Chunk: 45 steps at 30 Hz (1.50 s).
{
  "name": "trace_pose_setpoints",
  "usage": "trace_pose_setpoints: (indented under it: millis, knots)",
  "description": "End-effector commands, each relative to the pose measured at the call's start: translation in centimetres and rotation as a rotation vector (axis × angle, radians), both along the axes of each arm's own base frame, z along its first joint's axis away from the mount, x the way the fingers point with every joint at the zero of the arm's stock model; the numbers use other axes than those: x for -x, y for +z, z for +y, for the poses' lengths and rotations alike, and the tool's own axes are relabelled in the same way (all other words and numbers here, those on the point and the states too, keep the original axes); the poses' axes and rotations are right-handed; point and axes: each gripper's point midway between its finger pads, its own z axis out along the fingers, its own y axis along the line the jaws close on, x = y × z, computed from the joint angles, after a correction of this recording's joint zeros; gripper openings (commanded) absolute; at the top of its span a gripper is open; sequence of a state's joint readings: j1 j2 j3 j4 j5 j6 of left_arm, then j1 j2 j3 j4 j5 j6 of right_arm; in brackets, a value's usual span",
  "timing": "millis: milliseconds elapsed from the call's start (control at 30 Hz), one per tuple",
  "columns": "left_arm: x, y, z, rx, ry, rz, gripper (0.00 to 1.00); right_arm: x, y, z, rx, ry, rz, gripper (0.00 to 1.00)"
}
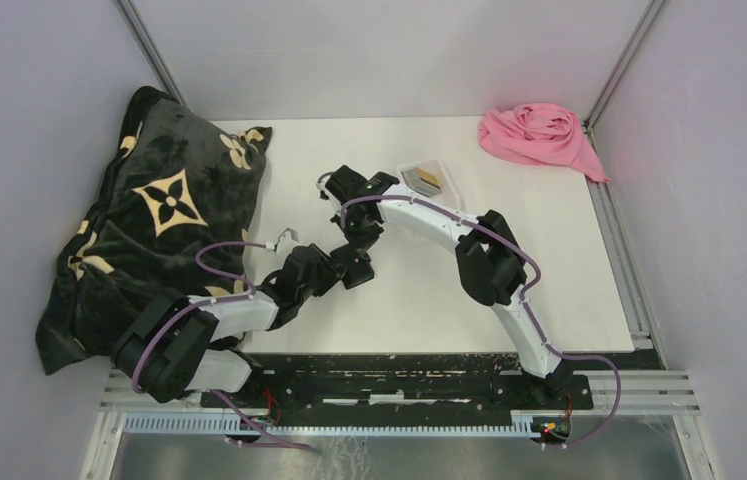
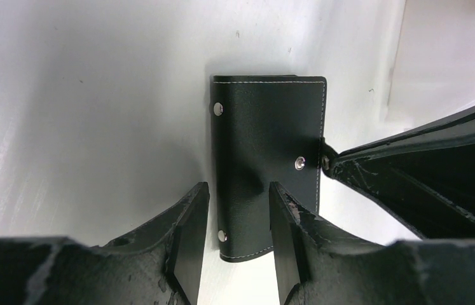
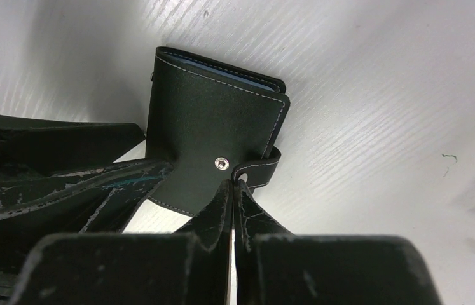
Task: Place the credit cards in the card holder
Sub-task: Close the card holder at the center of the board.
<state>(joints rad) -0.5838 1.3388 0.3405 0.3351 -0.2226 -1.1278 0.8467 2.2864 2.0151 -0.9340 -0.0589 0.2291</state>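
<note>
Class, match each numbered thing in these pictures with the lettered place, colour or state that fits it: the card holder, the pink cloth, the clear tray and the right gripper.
Things:
1. card holder
2. pink cloth
3. clear tray
4. right gripper

Descriptions:
A. lies at the far right corner of the table
B. shut on a strap
C. black, with metal studs
D. holds the credit cards

Pairs: 1-C, 2-A, 3-D, 4-B
</note>
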Motion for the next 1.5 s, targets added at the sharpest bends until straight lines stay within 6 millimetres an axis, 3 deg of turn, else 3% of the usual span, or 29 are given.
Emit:
trace_pose_setpoints:
  millis: [0,467,933,1300,1467]
  knots:
    - [-0.6,0.4,-0.6,0.006,-0.025,-0.02,0.47,-0.4,0.8,0.8,-0.007,0.011,-0.031,0.01]
    - [-0.1,-0.8,-0.8,-0.016,-0.061,0.012,0.44,0.3,0.5,1.8,0.005,0.031,-0.03,0.01]
    - [-0.3,-0.7,-1.0,-0.019,-0.068,0.007,0.43,0.6,-0.4,1.1,0.04,0.037,-0.023,0.01]
    - [-0.3,-0.8,-1.1,-0.022,-0.074,0.01,0.43,-1.1,1.7,0.7,0.037,0.014,-0.106,0.01]
    - [-0.3,-0.9,-1.1,-0.022,-0.073,0.012,0.43,-1.4,1.7,0.2,0.043,0.003,-0.111,0.01]
